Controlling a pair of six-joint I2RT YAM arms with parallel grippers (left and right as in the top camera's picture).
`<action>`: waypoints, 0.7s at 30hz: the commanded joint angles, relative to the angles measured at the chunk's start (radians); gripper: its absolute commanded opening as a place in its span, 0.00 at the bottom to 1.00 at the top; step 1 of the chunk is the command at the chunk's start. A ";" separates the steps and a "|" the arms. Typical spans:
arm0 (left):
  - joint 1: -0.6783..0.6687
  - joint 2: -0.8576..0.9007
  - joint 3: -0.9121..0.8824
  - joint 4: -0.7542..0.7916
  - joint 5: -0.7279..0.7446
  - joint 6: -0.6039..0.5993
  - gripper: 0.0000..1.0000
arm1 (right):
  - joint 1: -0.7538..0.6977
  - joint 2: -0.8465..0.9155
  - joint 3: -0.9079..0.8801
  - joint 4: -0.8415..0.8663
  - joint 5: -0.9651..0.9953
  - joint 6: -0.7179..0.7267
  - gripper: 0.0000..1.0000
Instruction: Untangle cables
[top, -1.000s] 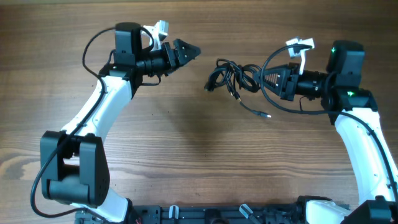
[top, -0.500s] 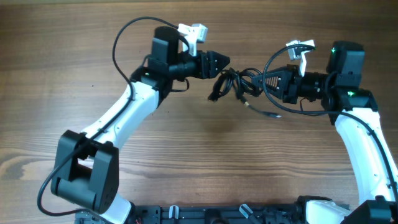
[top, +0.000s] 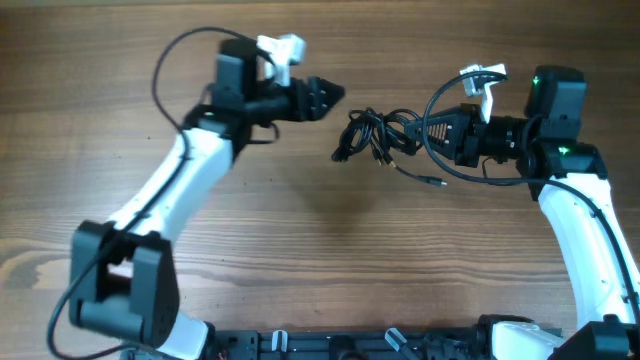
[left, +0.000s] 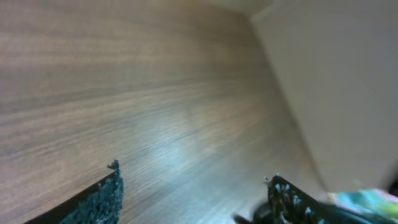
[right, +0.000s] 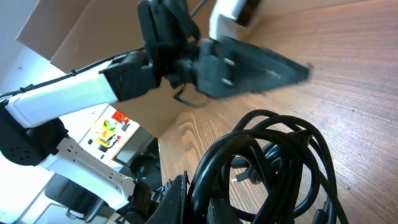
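A: Brown wood-grain surface (top: 300, 230) under everything. Count?

B: Two arms, two claws, one tangle of cables (top: 375, 132); number of cords in it impossible to tell. One loose end with a small plug (top: 437, 184), trailing toward the robot's side.

A: State of the right claw (top: 432, 128)?

B: Pressed together, pinching the right edge of the tangle. Rest of the loops spread out to the left over the wood.

A: And the left claw (top: 335, 95)?

B: Spread, holding nothing, just left of the tangle and apart from it.

A: Anything only in the wrist views?

B: From the left wrist, two fingertips (left: 102, 196) wide apart over bare wood, which is hard to read from overhead. From the right wrist, glossy black loops up close, left claw pointing in behind them.

A: Against half a second ago?

B: Left claw then right up at the tangle's left edge, now drawn back. Tangle in the same spot, right claw unchanged.
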 joint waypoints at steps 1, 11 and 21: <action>0.051 -0.061 0.005 0.003 0.287 0.050 0.78 | 0.000 0.000 0.001 0.008 -0.051 -0.001 0.04; -0.064 -0.058 0.005 -0.155 0.056 0.158 0.73 | 0.000 0.000 0.001 0.007 -0.051 0.000 0.04; -0.154 -0.058 0.005 -0.127 -0.127 0.167 0.50 | 0.000 0.000 0.001 0.006 -0.056 0.008 0.04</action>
